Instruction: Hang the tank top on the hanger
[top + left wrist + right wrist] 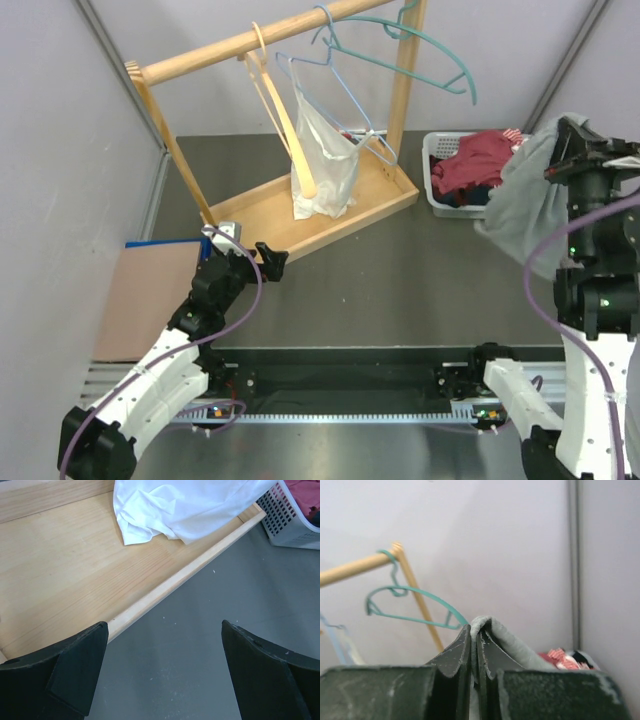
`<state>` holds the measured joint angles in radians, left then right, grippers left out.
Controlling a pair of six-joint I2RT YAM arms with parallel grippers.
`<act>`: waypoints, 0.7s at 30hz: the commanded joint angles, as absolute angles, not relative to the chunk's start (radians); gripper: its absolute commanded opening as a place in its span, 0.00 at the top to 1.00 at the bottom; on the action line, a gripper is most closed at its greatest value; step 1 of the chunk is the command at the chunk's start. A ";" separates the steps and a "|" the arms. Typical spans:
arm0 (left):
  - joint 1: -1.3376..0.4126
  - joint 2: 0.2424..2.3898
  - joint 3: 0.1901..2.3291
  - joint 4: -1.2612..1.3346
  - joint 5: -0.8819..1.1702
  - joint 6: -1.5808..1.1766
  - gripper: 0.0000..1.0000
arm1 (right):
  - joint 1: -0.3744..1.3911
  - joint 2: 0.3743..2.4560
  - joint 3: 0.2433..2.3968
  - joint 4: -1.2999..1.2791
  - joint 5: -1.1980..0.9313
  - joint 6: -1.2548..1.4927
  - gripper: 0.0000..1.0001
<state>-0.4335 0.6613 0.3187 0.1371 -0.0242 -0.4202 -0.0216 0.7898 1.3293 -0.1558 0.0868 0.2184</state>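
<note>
The light grey tank top (525,200) hangs from my right gripper (572,135), held high at the right above the basket. In the right wrist view the gripper (475,630) is shut on a fold of the tank top (512,647). The teal hanger (420,45) hangs by its hook from the wooden rail's right end; it also shows in the right wrist view (415,605), left of and beyond the fingers. My left gripper (268,258) is open and empty, low over the table by the rack's front edge; the left wrist view (164,645) shows only grey table between the fingers.
A wooden rack (300,215) with a base tray holds a pale wooden hanger (280,115), a light blue wire hanger (335,85) and a white cloth garment (322,165). A white basket (436,185) with a red garment (475,165) stands at the right. A brown board (145,295) lies left.
</note>
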 commanded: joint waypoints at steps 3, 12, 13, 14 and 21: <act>-0.437 0.664 0.307 0.218 -0.021 -0.417 0.01 | -0.008 0.822 1.413 -0.115 -0.230 0.305 1.00; -0.437 0.681 0.304 0.242 0.028 -0.399 0.02 | 0.375 0.864 1.264 -0.008 -0.203 0.319 1.00; -0.437 0.696 0.308 0.242 0.034 -0.397 0.02 | 0.430 0.871 1.250 -0.008 -0.131 0.305 1.00; -0.439 0.703 0.310 0.242 0.037 -0.396 0.02 | 0.536 0.880 1.233 0.020 -0.092 0.278 1.00; -0.446 0.753 0.311 0.273 0.084 -0.374 0.03 | 0.748 0.818 0.938 0.147 0.153 0.310 1.00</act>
<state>-0.4358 0.7391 0.3161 0.1825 0.0376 -0.4004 0.6834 0.8852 1.0603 -0.0128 -0.0082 0.2890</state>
